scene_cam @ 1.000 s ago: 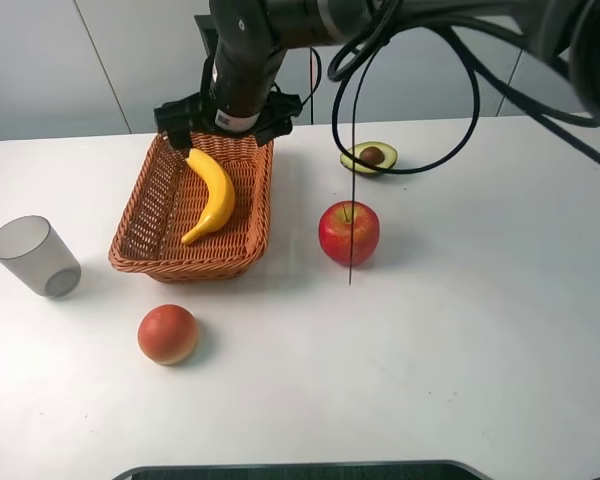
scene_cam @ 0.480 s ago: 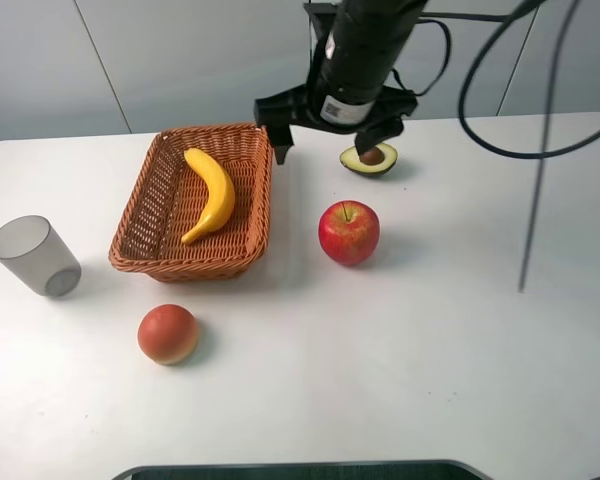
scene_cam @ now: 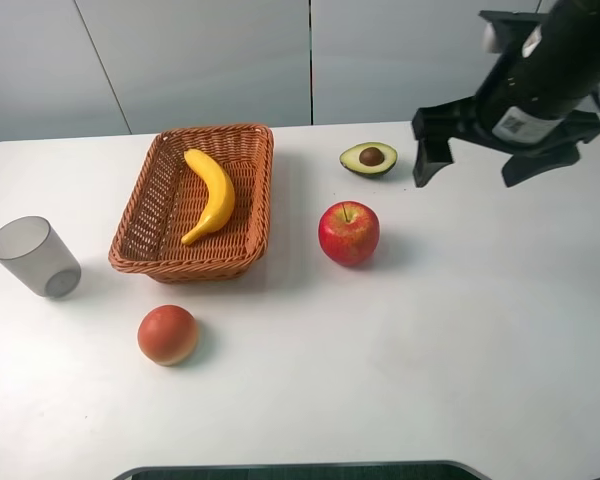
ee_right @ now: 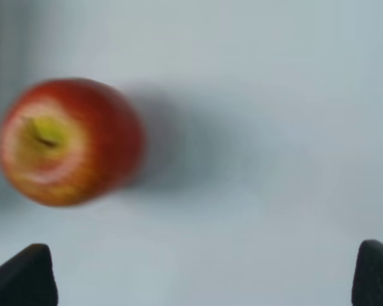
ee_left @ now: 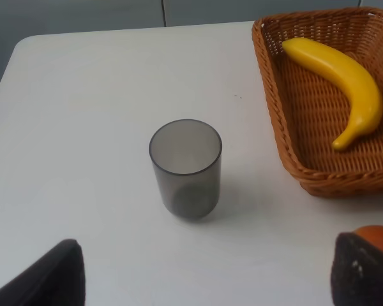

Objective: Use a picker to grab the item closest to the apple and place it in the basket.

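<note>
A red apple [scene_cam: 348,232] stands on the white table, blurred in the right wrist view [ee_right: 70,140]. Behind it lies an avocado half [scene_cam: 369,158] with its pit up. The woven basket [scene_cam: 140,235] to the left holds a yellow banana [scene_cam: 212,193], and both show in the left wrist view too, basket [ee_left: 277,137] and banana [ee_left: 341,80]. My right gripper [scene_cam: 475,165] hangs open and empty above the table, right of the avocado; its tips frame the right wrist view [ee_right: 201,280]. My left gripper [ee_left: 207,280] is open and empty, near the cup.
A grey translucent cup [scene_cam: 35,256] stands upright at the far left of the table, also in the left wrist view [ee_left: 185,167]. An orange-red round fruit [scene_cam: 167,333] lies in front of the basket. The table's back edge runs just behind the basket and avocado.
The right arm has swung from above the basket's back end, across the avocado, to the far right. The banana lies in the basket throughout. The other objects have not moved.
</note>
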